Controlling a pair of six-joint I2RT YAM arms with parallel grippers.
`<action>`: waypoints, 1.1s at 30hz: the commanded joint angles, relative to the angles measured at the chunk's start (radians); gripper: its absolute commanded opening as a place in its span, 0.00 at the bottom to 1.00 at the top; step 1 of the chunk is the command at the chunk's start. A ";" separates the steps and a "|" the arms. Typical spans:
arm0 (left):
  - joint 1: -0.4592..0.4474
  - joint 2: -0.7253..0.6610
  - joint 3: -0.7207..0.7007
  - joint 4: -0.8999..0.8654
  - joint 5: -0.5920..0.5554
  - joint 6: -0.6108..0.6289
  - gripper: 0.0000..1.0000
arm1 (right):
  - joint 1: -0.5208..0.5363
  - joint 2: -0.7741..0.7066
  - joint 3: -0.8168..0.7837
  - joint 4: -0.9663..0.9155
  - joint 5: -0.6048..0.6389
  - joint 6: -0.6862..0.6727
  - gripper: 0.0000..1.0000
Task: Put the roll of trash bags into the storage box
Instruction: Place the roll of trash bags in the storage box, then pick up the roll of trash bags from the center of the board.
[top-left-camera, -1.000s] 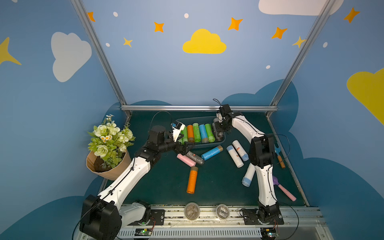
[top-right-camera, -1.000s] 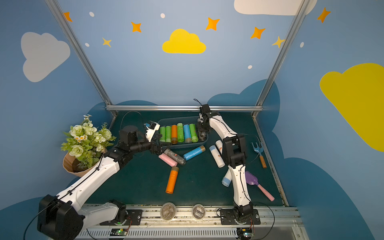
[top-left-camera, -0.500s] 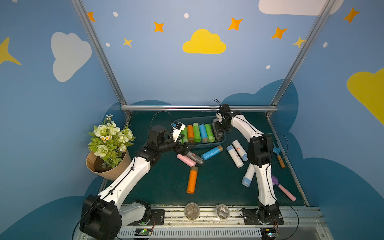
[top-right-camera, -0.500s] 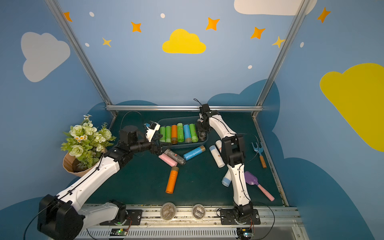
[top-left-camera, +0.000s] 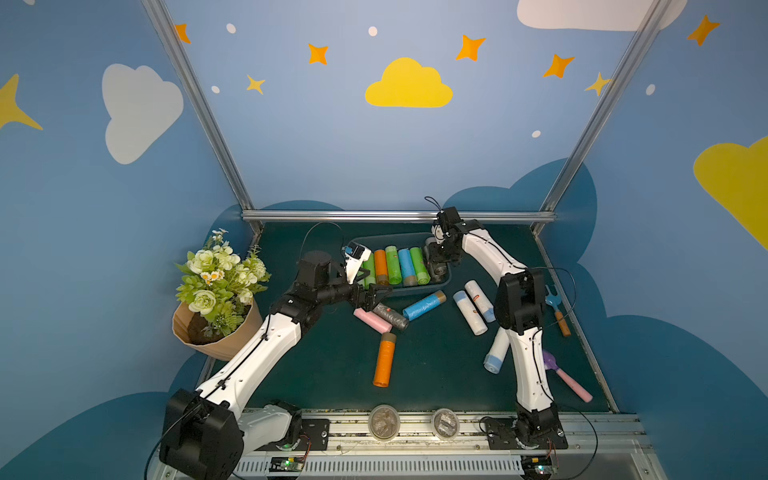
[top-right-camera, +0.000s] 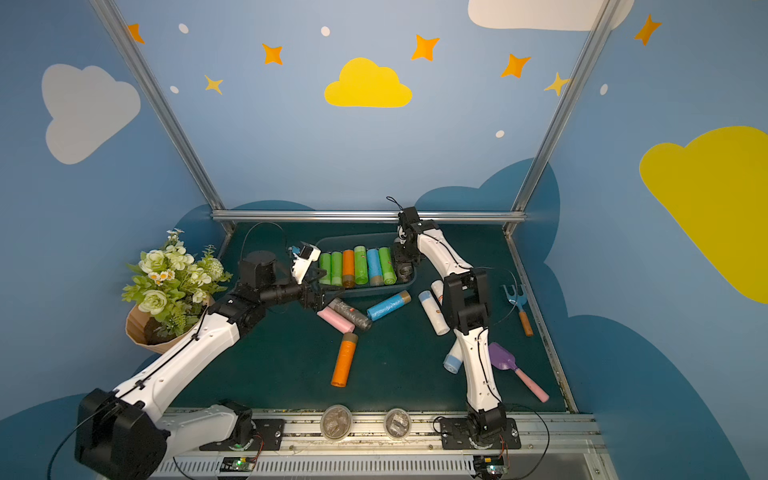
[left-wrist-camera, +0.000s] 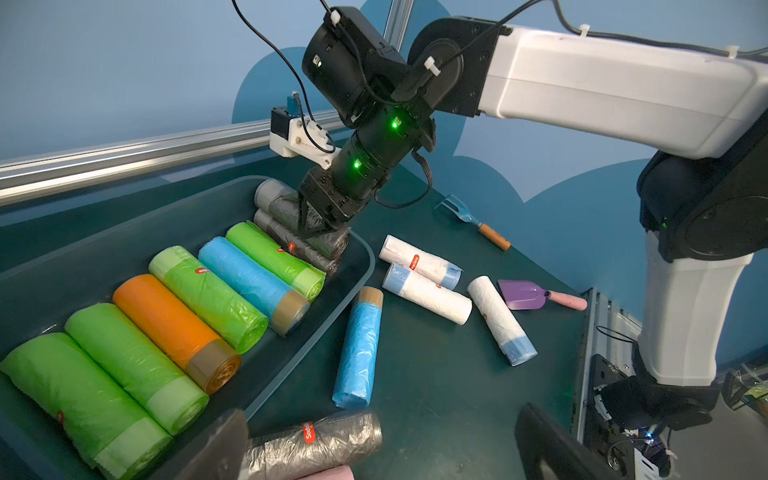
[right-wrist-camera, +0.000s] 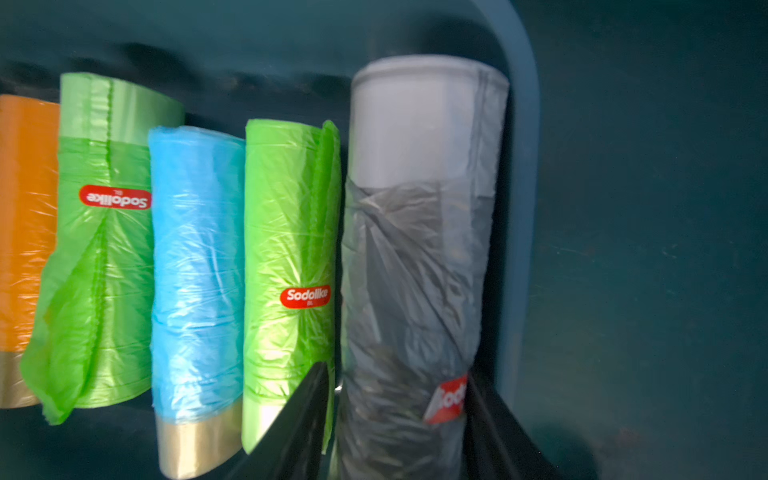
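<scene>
Between the fingers of the right end effector (right-wrist-camera: 395, 370), the grey roll of trash bags (right-wrist-camera: 415, 257) lies inside the storage box (right-wrist-camera: 525, 187), lengthwise along its end wall. The jaws are parted and straddle the roll near its labelled end: one finger (right-wrist-camera: 291, 432) stands a sliver clear of the plastic, and the other finger (right-wrist-camera: 494, 436) sits against the red label. Beneath this roll the left wrist view shows a second grey roll (left-wrist-camera: 276, 230), with the first resting on top of it. Just beside the end effector lies a green roll (right-wrist-camera: 291, 249), then a blue roll (right-wrist-camera: 195, 257), side by side in the box. Well apart from it, outside the box, the left end effector (top-left-camera: 376, 296) has its jaws spread wide and holds nothing. It is high above a loose grey roll (left-wrist-camera: 316, 444) that lies against a pink roll (top-left-camera: 371, 319) on the tabletop (top-left-camera: 436, 365).
</scene>
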 joint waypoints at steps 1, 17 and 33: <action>0.004 0.011 0.030 0.015 0.021 -0.004 1.00 | -0.011 -0.040 -0.011 -0.052 0.048 -0.009 0.51; 0.004 0.012 0.029 0.008 0.004 -0.002 1.00 | -0.007 -0.254 -0.245 0.043 0.078 0.009 0.52; -0.200 0.005 0.156 -0.293 -0.539 -0.010 1.00 | 0.183 -0.903 -1.005 0.352 0.065 0.114 0.64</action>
